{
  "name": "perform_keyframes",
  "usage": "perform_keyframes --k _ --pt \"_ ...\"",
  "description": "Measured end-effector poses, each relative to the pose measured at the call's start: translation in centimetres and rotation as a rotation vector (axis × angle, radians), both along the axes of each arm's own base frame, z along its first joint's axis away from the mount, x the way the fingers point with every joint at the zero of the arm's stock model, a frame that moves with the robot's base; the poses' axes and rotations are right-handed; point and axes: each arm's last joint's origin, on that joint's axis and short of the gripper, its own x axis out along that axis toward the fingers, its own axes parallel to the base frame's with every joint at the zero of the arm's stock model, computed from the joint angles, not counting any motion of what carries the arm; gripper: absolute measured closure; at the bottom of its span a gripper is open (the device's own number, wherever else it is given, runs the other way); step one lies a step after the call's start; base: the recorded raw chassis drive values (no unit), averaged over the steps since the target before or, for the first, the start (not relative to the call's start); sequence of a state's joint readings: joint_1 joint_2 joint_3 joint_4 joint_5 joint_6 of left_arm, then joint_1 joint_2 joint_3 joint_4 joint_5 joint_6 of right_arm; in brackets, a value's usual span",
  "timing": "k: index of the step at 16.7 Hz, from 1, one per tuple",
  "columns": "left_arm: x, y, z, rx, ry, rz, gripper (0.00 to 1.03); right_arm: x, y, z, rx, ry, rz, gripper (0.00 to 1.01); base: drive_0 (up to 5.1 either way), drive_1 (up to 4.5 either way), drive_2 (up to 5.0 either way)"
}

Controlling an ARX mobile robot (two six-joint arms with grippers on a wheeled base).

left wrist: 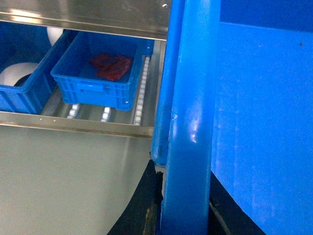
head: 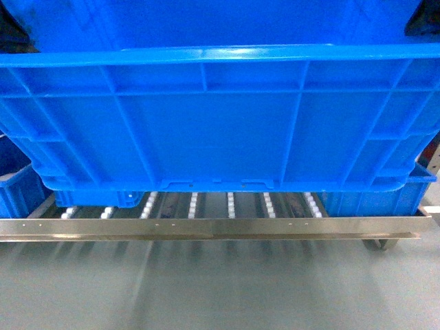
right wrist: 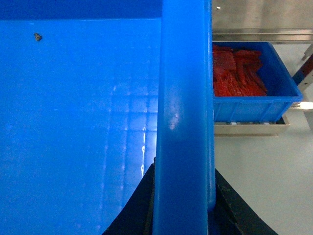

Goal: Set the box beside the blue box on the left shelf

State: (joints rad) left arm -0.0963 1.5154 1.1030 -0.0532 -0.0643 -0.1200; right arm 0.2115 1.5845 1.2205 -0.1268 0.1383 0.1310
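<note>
The large bright-blue ribbed plastic crate (head: 220, 117) hangs in the air in front of the grey metal roller rack (head: 206, 227), filling most of the head view, its bottom edge above the rack's steel front rail and the lanes of small white rollers (head: 230, 204). The left gripper (left wrist: 183, 215) has its dark jaws clamped over the crate's thick left rim, and the right gripper (right wrist: 183, 205) is clamped the same way on the right rim, so the load is carried evenly from both sides. On the rack, a smaller blue bin with red contents (left wrist: 100, 73) sits to the left and another blue bin of red pieces (right wrist: 249, 83) to the right, with bare rollers between them. The step in hand looks like carrying the crate forward and down into that gap. To do it well, keep the crate level, clear the front rail before lowering, and centre it so neither flank strikes a neighbour. Because rollers let things slide, set the base down flat and gently, and release both rims only once it rests settled.
</note>
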Motion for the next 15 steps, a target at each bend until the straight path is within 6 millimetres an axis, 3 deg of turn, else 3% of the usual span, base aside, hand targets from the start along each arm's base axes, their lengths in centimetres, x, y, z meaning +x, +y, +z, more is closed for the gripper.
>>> perform_keyframes --k 15 --pt "-0.06 0.08 0.09 0.006 -0.003 -0.003 0.92 -0.02 0.12 0.01 0.001 -0.001 0.001 0.79 0.0 -0.05 0.0"
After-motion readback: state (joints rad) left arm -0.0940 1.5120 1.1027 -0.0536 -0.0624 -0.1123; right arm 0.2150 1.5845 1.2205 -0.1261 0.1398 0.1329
